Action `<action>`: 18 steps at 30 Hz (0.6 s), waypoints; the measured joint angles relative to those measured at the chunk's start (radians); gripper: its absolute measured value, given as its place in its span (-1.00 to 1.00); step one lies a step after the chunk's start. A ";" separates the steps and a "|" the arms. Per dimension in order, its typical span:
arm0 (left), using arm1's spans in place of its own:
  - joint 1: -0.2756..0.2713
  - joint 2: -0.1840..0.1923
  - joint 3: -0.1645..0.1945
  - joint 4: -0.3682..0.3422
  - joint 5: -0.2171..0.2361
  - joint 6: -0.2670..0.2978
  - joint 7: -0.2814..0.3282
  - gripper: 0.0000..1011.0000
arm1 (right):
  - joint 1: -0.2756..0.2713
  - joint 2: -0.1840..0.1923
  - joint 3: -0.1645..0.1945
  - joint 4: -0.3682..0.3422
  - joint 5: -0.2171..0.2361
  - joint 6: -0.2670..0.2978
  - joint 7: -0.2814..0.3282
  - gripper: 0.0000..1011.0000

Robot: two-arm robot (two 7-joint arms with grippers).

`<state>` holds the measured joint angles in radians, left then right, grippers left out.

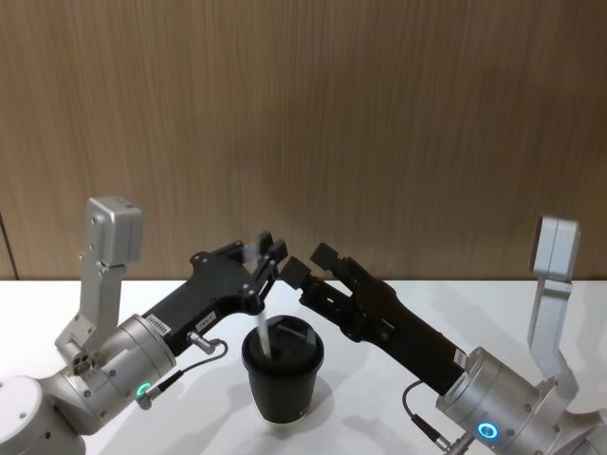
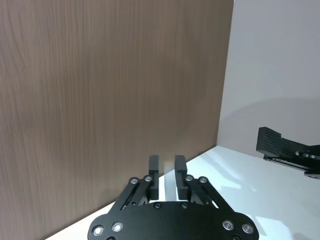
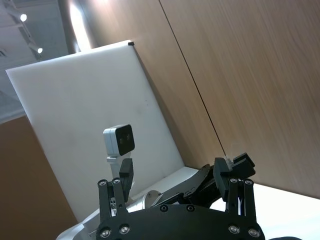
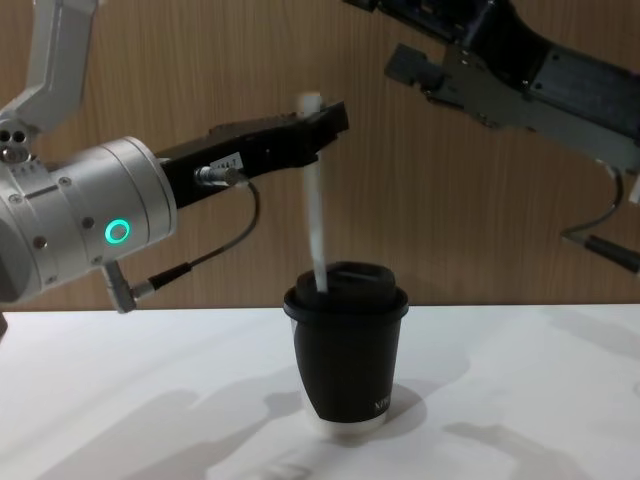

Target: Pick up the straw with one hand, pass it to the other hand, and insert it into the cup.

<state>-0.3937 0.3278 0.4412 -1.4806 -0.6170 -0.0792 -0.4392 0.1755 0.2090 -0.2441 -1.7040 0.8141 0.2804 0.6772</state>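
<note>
From my seat, the straw [image 4: 314, 215] disappears below the lid of the cup [image 4: 346, 350], so I can't see its lower end. Its top is blurred in the head view. The right hand [image 4: 420, 55] is cut off by the chest view's upper edge.

L tool [image 4: 318, 118] slightly open, R tool [image 1: 305, 265] open, raised.

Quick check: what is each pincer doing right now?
Left pincer: letting go of the straw, whose lower end is in the cup lid.
Right pincer: open, holding nothing, above the cup.
</note>
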 joint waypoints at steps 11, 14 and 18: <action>0.006 -0.008 -0.017 0.013 -0.019 0.000 -0.024 -0.05 | 0.000 0.000 0.000 0.000 0.000 0.000 0.000 0.98; 0.010 -0.007 -0.022 0.012 -0.034 0.006 -0.034 0.18 | 0.000 0.000 0.000 0.000 0.000 0.000 0.000 0.98; 0.018 -0.002 -0.030 -0.001 -0.052 0.012 -0.045 0.43 | 0.000 0.000 0.000 0.000 0.000 0.000 0.000 0.98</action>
<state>-0.3762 0.3258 0.4115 -1.4817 -0.6690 -0.0674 -0.4838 0.1756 0.2089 -0.2441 -1.7040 0.8141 0.2805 0.6772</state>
